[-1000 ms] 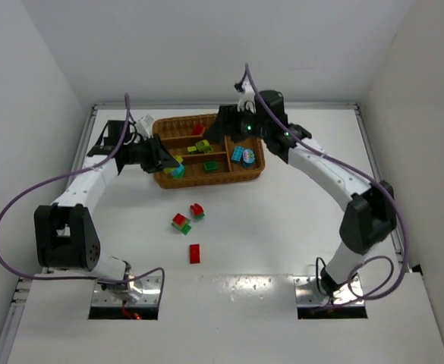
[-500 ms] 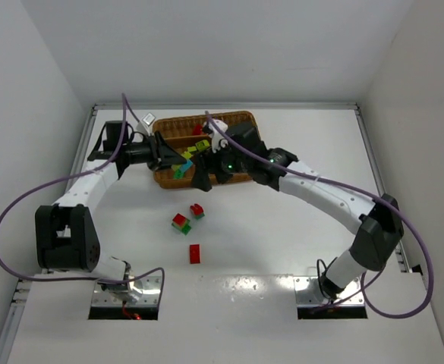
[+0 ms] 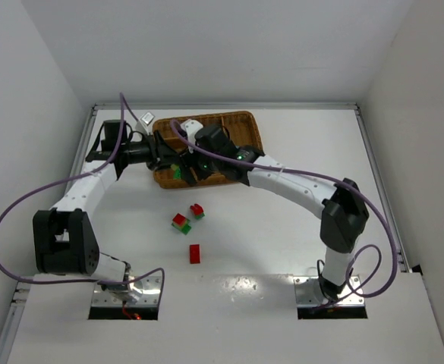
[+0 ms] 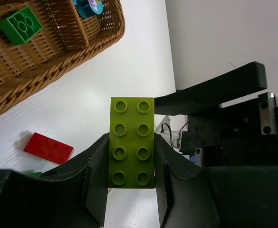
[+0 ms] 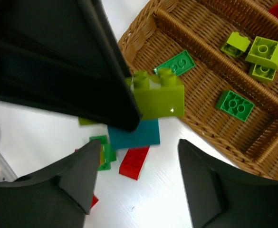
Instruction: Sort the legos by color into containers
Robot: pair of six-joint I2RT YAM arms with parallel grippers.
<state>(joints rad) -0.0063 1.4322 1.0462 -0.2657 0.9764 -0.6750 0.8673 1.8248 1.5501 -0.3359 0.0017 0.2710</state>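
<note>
- Clamping the long flat sides of the yellow-green brick (image 4: 131, 142), the left gripper (image 3: 170, 157) sits left of centre in the top view, at the tray's near-left corner. Its jaws are narrow and holding.
- The held brick is two by four studs, glossy and lime-coloured, with its studs facing the left wrist camera.
- A cyan brick (image 5: 135, 134) is stuck under it, at centre of the right wrist view. The pair hangs over the table just off the tray rim.
- Handling, as a guess: light, rigid, hard plastic with slick walls, not fragile. The stud joint is a friction fit, so it needs a firm pinch on the side walls and never on the studs. The cyan half looks best taken low on its bare sides, then peeled off.
- The right gripper (image 5: 141, 142) has its jaws wide and holds nothing. The cyan brick lines up with the gap, and I see no contact.
- Two red-and-green stacks (image 3: 181, 222) and a flat red brick (image 3: 194, 253) lie loose on the table (image 3: 282, 243), lower centre of the top view, well apart from the tray. Both stacks will also need splitting.
- The wicker tray (image 5: 143, 26) fills the upper right of the right wrist view.
- A thin green plate (image 5: 174, 62) and a green brick (image 5: 234, 103) share one slot.
- Yellow-green pieces (image 5: 264, 50) lie in the next slot. Something red shows at the far top-right corner.
</note>
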